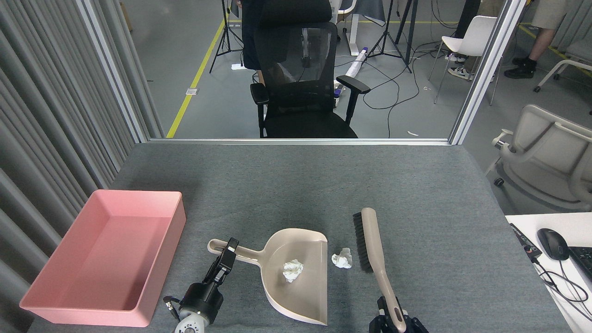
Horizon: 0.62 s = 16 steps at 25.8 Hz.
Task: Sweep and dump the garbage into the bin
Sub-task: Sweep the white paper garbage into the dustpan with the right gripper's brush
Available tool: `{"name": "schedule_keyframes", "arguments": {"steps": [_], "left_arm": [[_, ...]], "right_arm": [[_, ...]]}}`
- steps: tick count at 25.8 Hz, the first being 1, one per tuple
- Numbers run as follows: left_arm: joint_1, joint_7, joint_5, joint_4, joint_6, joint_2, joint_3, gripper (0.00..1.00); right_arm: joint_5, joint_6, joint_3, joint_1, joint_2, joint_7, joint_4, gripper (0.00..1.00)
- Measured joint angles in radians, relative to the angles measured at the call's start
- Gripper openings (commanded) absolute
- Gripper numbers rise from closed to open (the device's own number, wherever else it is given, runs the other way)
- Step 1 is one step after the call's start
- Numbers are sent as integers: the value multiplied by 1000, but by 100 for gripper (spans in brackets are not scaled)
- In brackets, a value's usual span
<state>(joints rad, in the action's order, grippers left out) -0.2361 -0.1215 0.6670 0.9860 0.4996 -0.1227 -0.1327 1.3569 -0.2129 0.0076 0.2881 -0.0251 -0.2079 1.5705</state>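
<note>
Two wads, one bin: laid out below from the left edge of the worktop [416,185] to the right.

Bin [162,259]: pink plastic tray at the far left, shallow, rigid-looking, nothing inside it. It needs no grasping; its low wall should let the pan tip over it easily.

Left pincer [227,257]: closed around the dustpan's handle near its tip, fingers dark and slim.

Dustpan [305,300]: beige, lying flat on the grey felt, mouth facing right. Probably light, stiff plastic; the handle is the only sensible hold, and a long lever like that may twist in a narrow grip when lifted.

Wad in the pan [293,270]: crumpled white tissue, resting on the pan floor around its middle. Judged almost weightless and soft, so it could roll or blow out if the pan is tilted or swung fast.

Wad on the felt [342,258]: just outside the pan's open lip, between the lip and the bristles, apart from both. Too light and springy to pinch reliably; pushing it with bristles suits it better, though the felt may drag on it.

Brush [367,240]: beige back, black bristles facing left towards the loose wad, head tilted away up the worktop.

Right pincer [392,320]: at the bottom edge, clasped on the brush handle's near end; its fingers are mostly cut off from view.
</note>
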Motion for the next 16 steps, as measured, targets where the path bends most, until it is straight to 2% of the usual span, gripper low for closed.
{"name": "schedule_keyframes", "arguments": {"steps": [5,10,13,16], "left_arm": [[0,4,1,-1,0,0,3,8],[2,7,1,-1,1,0,5,8],[4,9,0,0,3,0,6,8],[5,10,0,1,3,0,7,8]], "right_arm": [[6,2,-2,-15,-28,11,-79,32],[28,4,23,-42,-24,13,-134,32],[36,24,75,-47,-6,14,-141,32],[43,89,187,-64,25,15,-148,32]]}}
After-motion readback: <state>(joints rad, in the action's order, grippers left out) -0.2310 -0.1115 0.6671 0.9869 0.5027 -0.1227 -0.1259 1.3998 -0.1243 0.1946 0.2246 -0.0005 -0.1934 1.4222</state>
